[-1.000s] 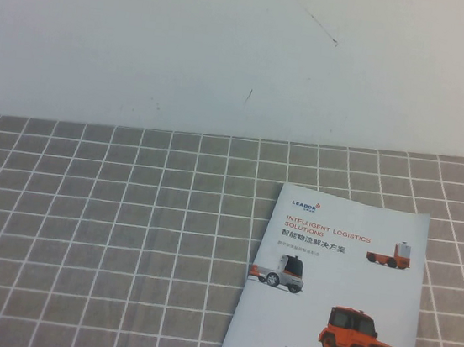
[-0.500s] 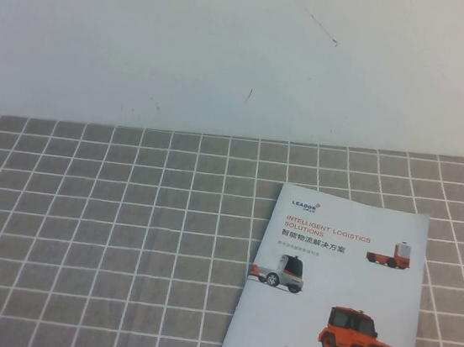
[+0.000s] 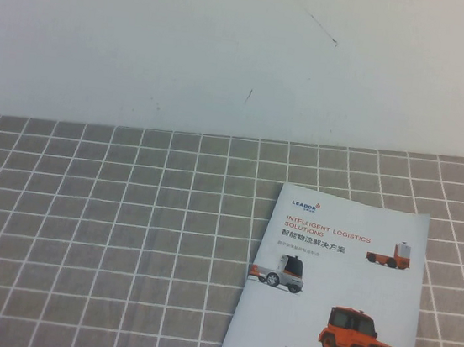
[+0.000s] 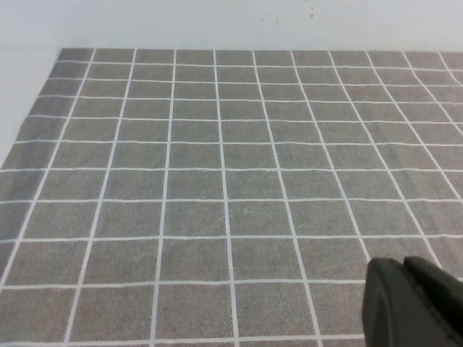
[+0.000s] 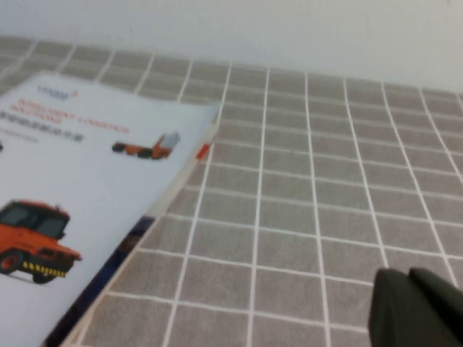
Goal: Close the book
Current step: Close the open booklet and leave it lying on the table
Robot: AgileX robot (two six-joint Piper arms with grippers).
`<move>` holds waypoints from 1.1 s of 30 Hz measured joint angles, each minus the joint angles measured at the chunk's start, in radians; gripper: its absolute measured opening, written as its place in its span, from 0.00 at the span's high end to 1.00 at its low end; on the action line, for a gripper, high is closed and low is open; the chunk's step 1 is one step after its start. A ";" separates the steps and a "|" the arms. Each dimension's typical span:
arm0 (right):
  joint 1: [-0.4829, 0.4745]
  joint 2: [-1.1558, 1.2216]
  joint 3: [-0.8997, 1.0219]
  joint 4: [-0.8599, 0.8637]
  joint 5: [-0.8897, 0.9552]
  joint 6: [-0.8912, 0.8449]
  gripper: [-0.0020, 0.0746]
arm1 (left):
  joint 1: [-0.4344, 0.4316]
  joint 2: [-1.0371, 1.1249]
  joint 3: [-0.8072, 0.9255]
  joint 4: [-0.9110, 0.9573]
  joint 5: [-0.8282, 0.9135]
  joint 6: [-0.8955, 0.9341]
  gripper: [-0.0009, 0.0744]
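The book (image 3: 327, 295) lay closed, cover up, at about five o'clock on the checked cloth (image 3: 124, 228). The left gripper (image 4: 406, 307) hung over bare cloth, jaws pressed together and empty; the right gripper (image 5: 412, 309), likewise closed on nothing, hovered beside the book.

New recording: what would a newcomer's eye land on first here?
A closed book with orange vehicles on its pale cover lies flat on the grey checked cloth, at the near right in the high view. Neither arm shows in that view. A dark bit of the left hand and of the right hand edges into each wrist view, over the cloth.
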 joint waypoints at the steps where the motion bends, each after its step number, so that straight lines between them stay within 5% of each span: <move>1: 0.000 0.000 -0.002 0.000 0.011 0.000 0.98 | 0.000 0.000 0.000 0.000 0.000 0.004 0.99; 33: 0.000 0.000 -0.004 0.000 0.024 0.065 0.98 | 0.000 0.000 0.000 0.000 0.000 0.016 0.99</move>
